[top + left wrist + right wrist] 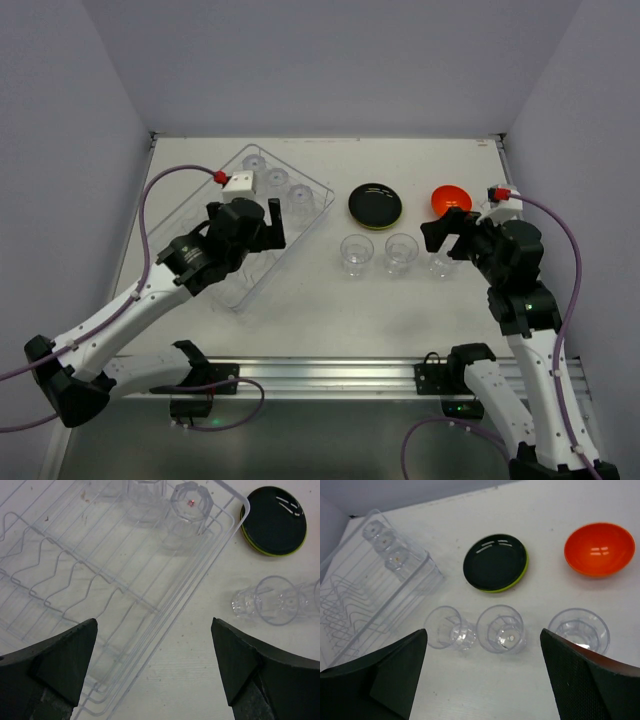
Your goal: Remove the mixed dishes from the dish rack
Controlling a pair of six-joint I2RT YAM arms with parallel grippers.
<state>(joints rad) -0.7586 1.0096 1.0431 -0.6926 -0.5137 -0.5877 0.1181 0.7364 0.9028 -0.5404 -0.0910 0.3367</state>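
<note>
The clear wire dish rack (262, 270) lies at the left, with three clear cups (276, 180) standing upside down at its far end. My left gripper (258, 222) hangs open over the rack's right rim (200, 565), holding nothing. The black plate (375, 203) lies stacked on the lime-green plate (522, 577) mid-table, and the orange-red bowl (451, 198) sits to their right. Three more clear cups (357, 253), (401, 252), (440, 262) stand in a row on the table. Above that row my right gripper (448, 235) is open and empty, its fingers (560, 660) wide apart.
White walls close in the table on the left, back and right. The arm bases and a metal rail (330, 375) line the near edge. The rack's plate-slot prongs (60, 575) hold nothing.
</note>
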